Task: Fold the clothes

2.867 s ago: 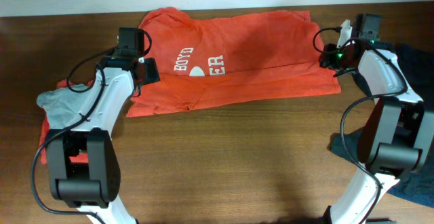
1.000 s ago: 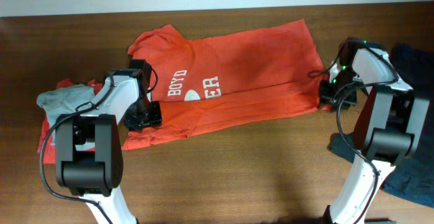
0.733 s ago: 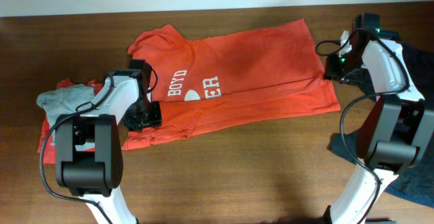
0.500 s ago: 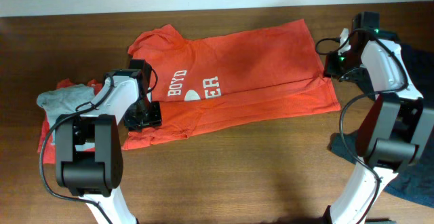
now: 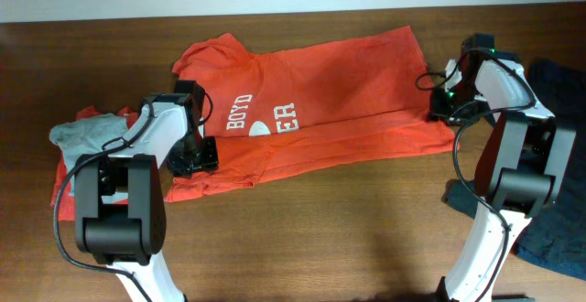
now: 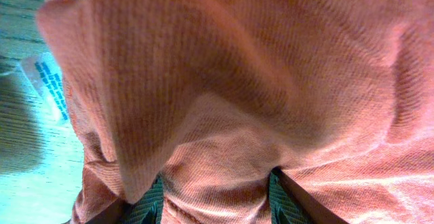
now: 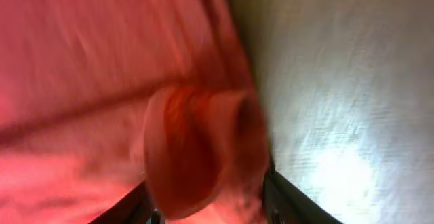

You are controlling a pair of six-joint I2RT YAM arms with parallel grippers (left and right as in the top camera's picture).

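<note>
The left fingers point(image 6: 279, 203) stand part open over a bunched fold of the red-orange T-shirt point(image 5: 339, 82) at its near left edge, and the right fingers point(image 7: 278, 200) are still open at its hem. The shirt lies spread on the worktop point(image 5: 320, 229), long axis left-right, shoulders left, hem right.

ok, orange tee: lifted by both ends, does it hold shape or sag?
Likely floppy: the orange T-shirt bunches into soft folds at the left gripper. Held only at its ends, the middle would probably sag. The ribbed knit looks grippy, so slipping seems unlikely; the right gripper is still open around a roll of it, though that view is blurred.
</note>
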